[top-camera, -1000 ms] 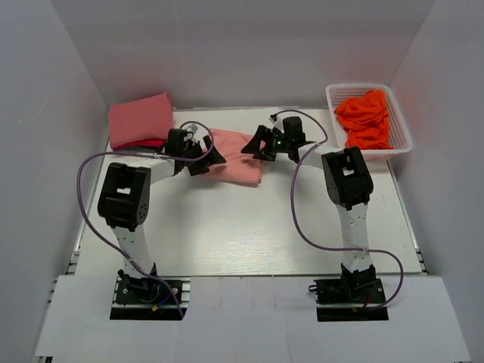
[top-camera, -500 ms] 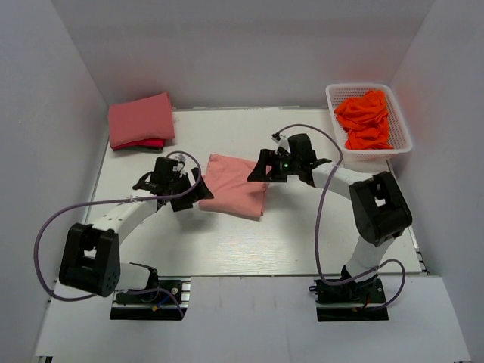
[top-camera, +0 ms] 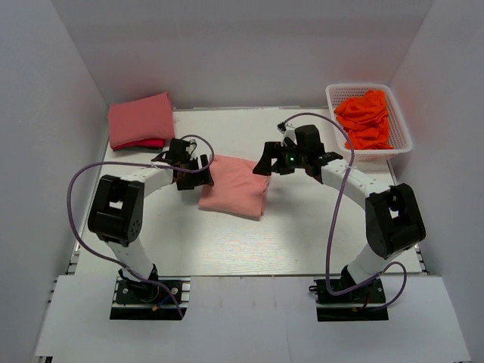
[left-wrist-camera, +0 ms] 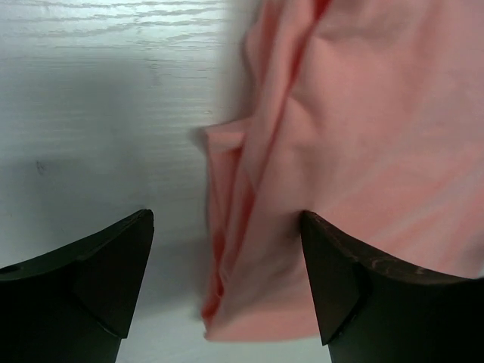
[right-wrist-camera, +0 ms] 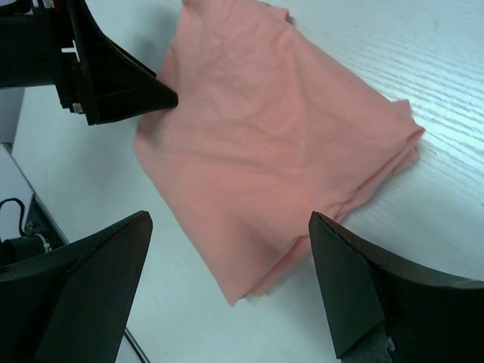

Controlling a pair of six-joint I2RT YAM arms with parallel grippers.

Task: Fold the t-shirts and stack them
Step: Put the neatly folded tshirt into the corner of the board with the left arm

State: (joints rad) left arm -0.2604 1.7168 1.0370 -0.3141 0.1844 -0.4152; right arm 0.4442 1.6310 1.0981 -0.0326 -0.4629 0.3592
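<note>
Left gripper (top-camera: 198,169) stands with its jaws spread wide, straddling the left edge of the folded salmon t-shirt (top-camera: 234,187). In the left wrist view the layered hem lies between the fingers (left-wrist-camera: 106,272), and nothing is clamped. Right gripper (top-camera: 265,165) is equally wide and empty, and hovers near the shirt's far right corner.

Completed, as judged from the layout:
- The folded salmon t-shirt lies flat at mid-table (top-camera: 227,246) as a compact rectangle. Its folding appears finished.
- A stack (top-camera: 140,121) sits at the back left corner: one salmon shirt folded on top of a deeper rose one.

Outstanding:
- The folded shirt and the stack are well apart, so the shirt has yet to go onto the stack.
- A white basket (top-camera: 331,92) at the back right holds crumpled orange garments (top-camera: 367,119). If these count as t-shirts, they await folding, and most of the task lies ahead.
</note>
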